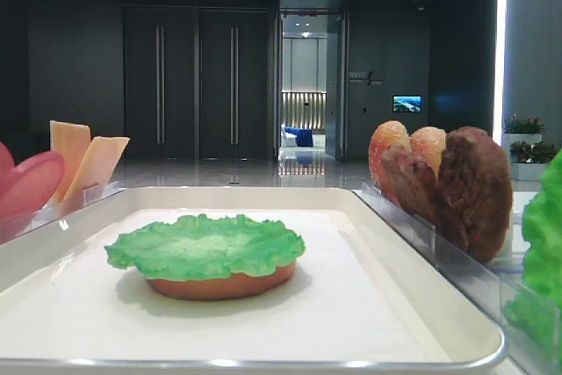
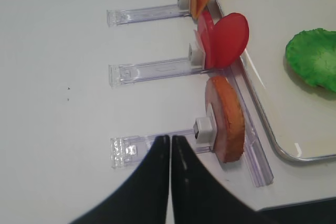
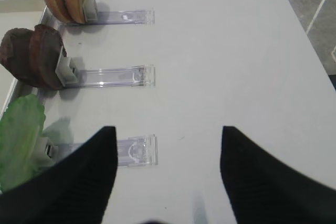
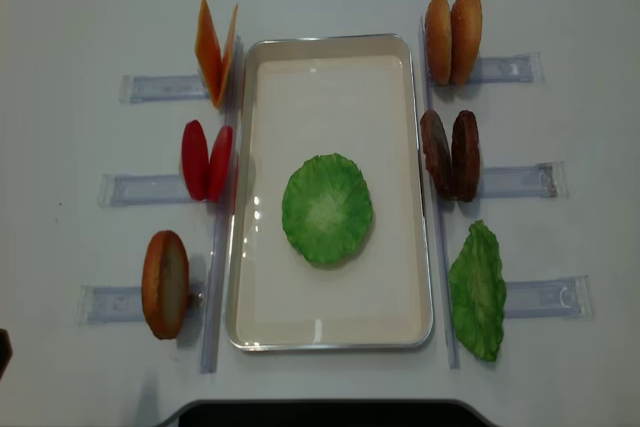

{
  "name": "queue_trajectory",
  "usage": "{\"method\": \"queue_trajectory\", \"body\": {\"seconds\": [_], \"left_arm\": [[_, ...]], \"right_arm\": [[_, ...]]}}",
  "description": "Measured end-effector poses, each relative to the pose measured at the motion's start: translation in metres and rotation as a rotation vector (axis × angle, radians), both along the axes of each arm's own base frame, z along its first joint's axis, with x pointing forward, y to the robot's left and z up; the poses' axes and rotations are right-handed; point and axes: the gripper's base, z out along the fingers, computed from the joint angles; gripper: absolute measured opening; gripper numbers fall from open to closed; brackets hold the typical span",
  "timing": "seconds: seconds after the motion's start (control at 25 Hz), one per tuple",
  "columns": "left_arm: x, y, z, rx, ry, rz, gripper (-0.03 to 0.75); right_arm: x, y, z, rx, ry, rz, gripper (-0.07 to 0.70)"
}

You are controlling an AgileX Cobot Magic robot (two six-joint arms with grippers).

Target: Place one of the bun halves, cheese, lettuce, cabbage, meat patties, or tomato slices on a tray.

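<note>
The left gripper (image 2: 170, 142) has its two dark fingers pressed together, tips meeting with only a thin seam between them, holding nothing, pointing down over the worktop. The right gripper (image 3: 165, 132) has its dark fingers (image 3: 89, 177) spread wide apart, nothing between them, also angled down over the worktop.

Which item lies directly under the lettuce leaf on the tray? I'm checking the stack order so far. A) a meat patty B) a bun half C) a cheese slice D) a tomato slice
B: in the low front view the lettuce leaf rests on a smooth orange-tan bun half lying flat on the tray, with nothing else between them.
</note>
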Motion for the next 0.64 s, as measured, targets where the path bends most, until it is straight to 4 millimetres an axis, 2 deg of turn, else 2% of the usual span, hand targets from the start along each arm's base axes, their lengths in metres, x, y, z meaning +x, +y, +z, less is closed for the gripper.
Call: {"method": "queue_trajectory", "body": {"seconds": [0.64], "left_arm": [[0.0000, 0.0000, 0.0000, 0.000, 0.000, 0.000, -0.001]], "right_arm": [[0.0000, 0.0001, 0.0002, -0.001, -0.003, 0.002, 0.412]]}}
